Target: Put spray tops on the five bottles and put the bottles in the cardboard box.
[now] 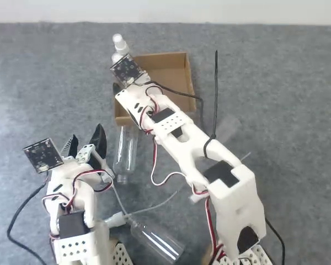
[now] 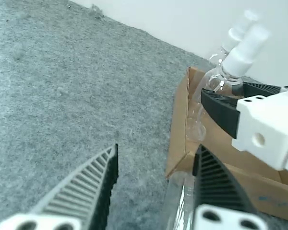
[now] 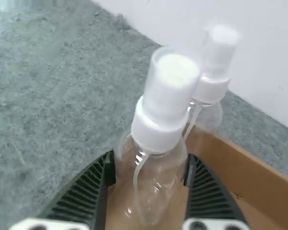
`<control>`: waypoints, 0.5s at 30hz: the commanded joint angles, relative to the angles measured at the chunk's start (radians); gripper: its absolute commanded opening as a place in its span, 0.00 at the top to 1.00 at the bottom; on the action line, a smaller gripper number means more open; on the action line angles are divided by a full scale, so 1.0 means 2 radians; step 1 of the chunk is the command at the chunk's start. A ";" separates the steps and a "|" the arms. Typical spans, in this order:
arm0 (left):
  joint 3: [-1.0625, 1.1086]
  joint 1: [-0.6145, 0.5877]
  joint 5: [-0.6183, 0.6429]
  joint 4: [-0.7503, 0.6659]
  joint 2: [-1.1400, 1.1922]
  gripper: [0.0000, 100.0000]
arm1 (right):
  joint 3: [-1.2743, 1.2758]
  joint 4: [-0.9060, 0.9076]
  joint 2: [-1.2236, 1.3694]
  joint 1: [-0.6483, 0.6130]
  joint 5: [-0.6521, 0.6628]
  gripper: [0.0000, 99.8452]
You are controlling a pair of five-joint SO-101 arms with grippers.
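I'm clamping right gripper [image 3: 150,165] on capped bottle [image 3: 163,110] at cardboard box [image 3: 249,177] | second capped bottle [image 3: 212,91] just beyond | left gripper [image 2: 156,160] gaping, uncapped bottle [image 1: 125,152] beside it awaiting top

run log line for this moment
right hand shut on capped bottle over cardboard box | second capped bottle upright beside it | left hand open near uncapped bottle lying flat
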 commanded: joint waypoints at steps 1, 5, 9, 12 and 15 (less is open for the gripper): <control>-0.007 -0.002 -0.002 0.007 0.008 0.76 | -0.033 -0.031 -0.005 0.019 -0.033 0.91; -0.007 -0.002 -0.002 0.007 0.008 0.76 | -0.033 -0.039 0.000 0.023 -0.035 0.91; -0.007 -0.002 -0.002 0.007 0.008 0.76 | -0.032 -0.035 0.000 0.022 -0.036 0.90; -0.007 -0.002 -0.002 0.007 0.008 0.76 | -0.031 -0.035 0.000 0.021 -0.038 0.90; -0.007 -0.002 -0.002 0.007 0.008 0.76 | -0.031 -0.034 0.000 0.021 -0.038 0.90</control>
